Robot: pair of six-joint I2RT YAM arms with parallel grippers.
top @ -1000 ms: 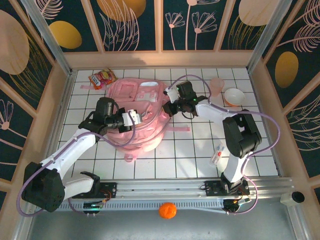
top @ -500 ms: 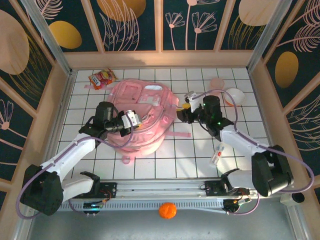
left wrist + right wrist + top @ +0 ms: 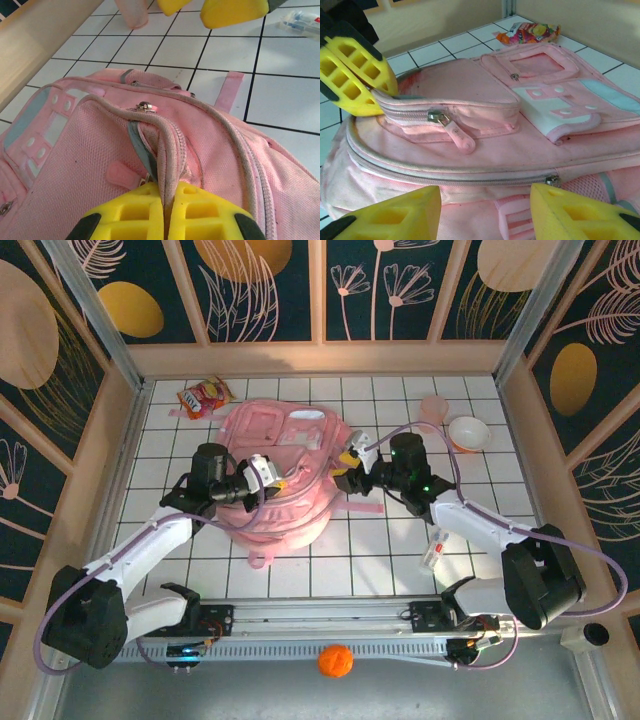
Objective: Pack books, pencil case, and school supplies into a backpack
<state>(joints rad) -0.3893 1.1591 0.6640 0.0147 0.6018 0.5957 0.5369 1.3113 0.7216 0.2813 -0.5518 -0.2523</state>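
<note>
The pink backpack [image 3: 285, 480] lies flat, front pockets up, in the middle of the white-tiled tabletop [image 3: 380, 540]. The left end effector [image 3: 164, 212] remains pinched tight on a raised zipper band [image 3: 167, 150] near the bag's top, as it was a second ago. The right end effector [image 3: 485, 210] has changed. A second ago it was closed over the bag's far right corner. It then swung out over the tiles and parted its fingers, and it now hovers just beside the bag's right edge. Its jaws are moderately wide and hold nothing, and they face the long main zipper [image 3: 470, 176], which appears still drawn closed. A white oblong item with red marks [image 3: 434, 548] waits on the tiles near the right arm. Judged from this, packing has not begun; the opening is still being prepared.
</note>
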